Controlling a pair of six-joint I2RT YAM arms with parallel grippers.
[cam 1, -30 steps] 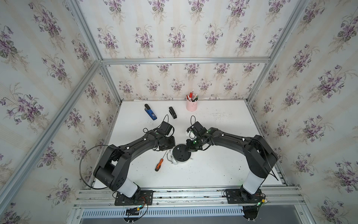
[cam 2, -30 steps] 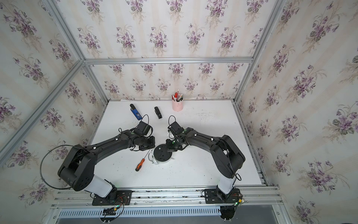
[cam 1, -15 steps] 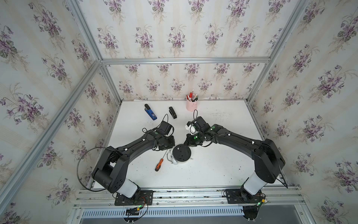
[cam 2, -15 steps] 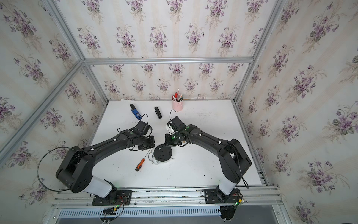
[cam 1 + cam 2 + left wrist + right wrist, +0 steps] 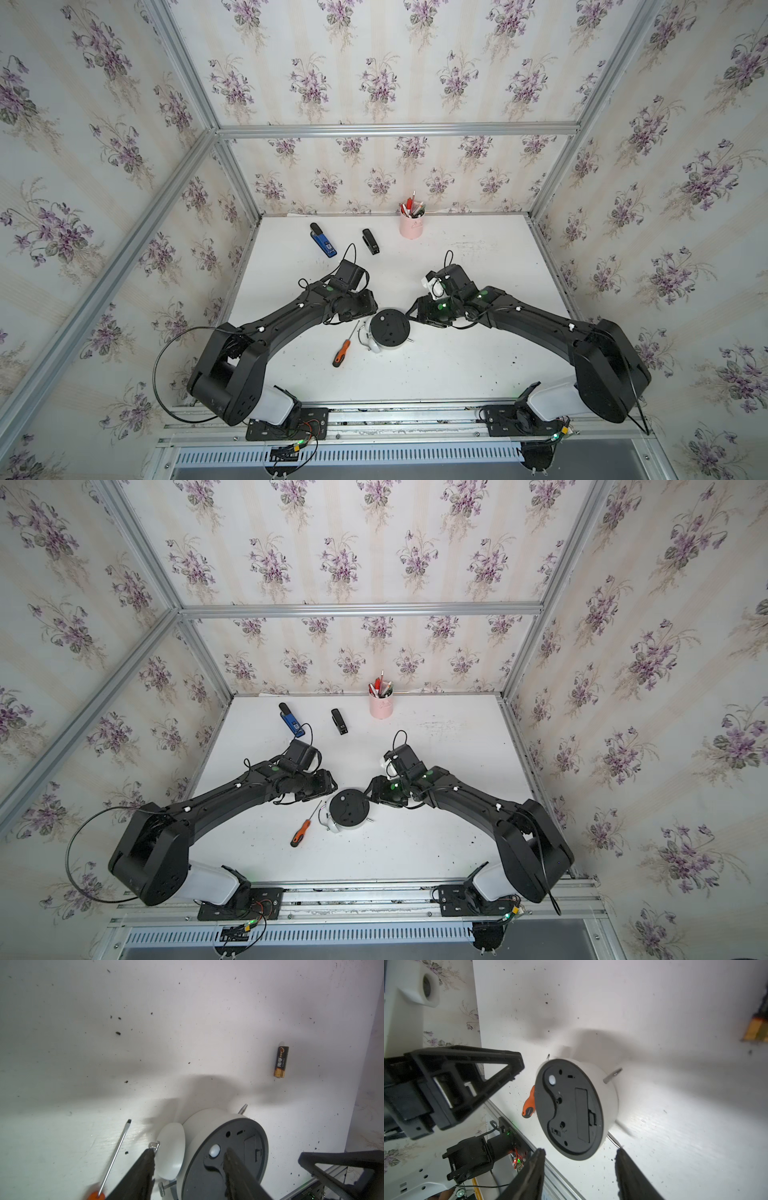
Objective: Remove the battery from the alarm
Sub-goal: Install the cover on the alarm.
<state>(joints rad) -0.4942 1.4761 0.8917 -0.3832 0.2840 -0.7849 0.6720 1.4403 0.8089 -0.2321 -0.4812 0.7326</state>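
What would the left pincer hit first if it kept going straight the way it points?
Most likely the alarm. In the left wrist view, the open left pincer points right at it, with its white bell and black back just beyond the tips. Depth is unclear.

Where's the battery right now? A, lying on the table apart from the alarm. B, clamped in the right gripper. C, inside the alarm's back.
A: the battery lies flat on the bare white table, clear of the alarm.
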